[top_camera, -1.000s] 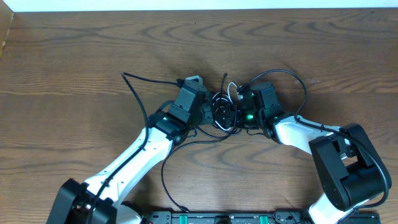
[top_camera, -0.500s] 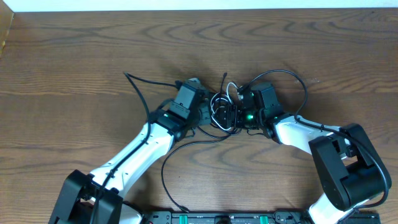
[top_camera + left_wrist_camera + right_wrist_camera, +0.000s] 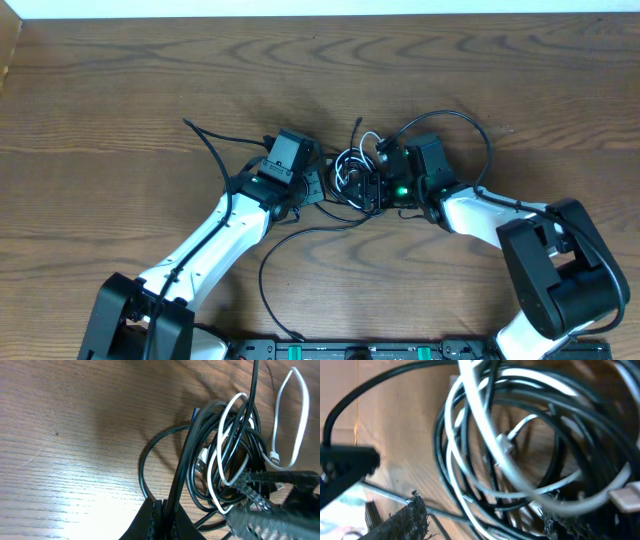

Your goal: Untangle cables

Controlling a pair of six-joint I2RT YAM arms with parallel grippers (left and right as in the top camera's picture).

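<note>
The cables (image 3: 357, 178) lie as a knot of black cords and one white strand (image 3: 372, 140) at the table's middle, between both grippers. My left gripper (image 3: 318, 188) sits just left of the knot. In the left wrist view it (image 3: 167, 517) is shut on one black cable (image 3: 182, 470) that runs up into the tangle (image 3: 225, 460). My right gripper (image 3: 382, 186) is on the knot's right side. Its fingers (image 3: 405, 520) stand wide apart, open (image 3: 485, 520), with the coils (image 3: 510, 460) lying between them.
The left arm's own black wire bends out to the upper left. One loop (image 3: 482, 135) arcs over the right arm, another (image 3: 268, 270) curves down toward the front edge. The arm bases (image 3: 350, 350) sit at the bottom.
My left gripper has closed on a black cable and drawn back to the left, widening its gap from the knot. The bend of the arm's own wire at upper left shifted left too. The right arm stayed put.
</note>
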